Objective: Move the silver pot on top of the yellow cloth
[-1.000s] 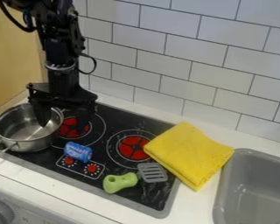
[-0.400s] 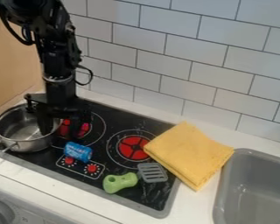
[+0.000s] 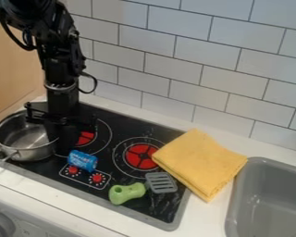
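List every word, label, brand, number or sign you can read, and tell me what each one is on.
No text is clear enough to quote.
Small blue cylinder on the black stove top: pale lettering, too blurred to read.
Red round dials on the stove top: white marks around them, too small to read.
White front panel, beside the grey knob: faint marks, too small to read.

Silver pot (image 3: 28, 151): round, open-topped, shiny metal, with a thin loop handle at its near side. It stands upright at the left end of the black stove (image 3: 133, 127), the right part of its rim partly hidden. Yellow cloth (image 3: 200, 162): folded into a layered, roughly square pad, lying flat and turned at an angle, partly over the stove's right edge and partly on the white table (image 3: 209, 217), well apart from the pot.
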### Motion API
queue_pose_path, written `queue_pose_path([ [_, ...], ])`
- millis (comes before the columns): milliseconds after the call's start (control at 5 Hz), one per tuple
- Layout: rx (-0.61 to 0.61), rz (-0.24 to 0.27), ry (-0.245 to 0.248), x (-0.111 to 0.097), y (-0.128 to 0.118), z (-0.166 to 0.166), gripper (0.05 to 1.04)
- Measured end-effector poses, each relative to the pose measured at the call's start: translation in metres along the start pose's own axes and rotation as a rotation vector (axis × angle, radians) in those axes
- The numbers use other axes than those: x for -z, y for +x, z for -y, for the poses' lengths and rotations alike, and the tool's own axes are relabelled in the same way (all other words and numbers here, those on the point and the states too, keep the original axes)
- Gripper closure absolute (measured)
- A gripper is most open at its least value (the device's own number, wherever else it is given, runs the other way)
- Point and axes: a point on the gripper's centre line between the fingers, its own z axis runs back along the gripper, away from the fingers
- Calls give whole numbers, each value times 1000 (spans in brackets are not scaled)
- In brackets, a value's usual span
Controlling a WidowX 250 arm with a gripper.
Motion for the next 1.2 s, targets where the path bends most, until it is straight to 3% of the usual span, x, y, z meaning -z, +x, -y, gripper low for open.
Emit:
queue_pose_path([
  [800,33,17,-2,-17,-4,8,1020],
  [1200,216,54,24,-37,0,56,1020],
])
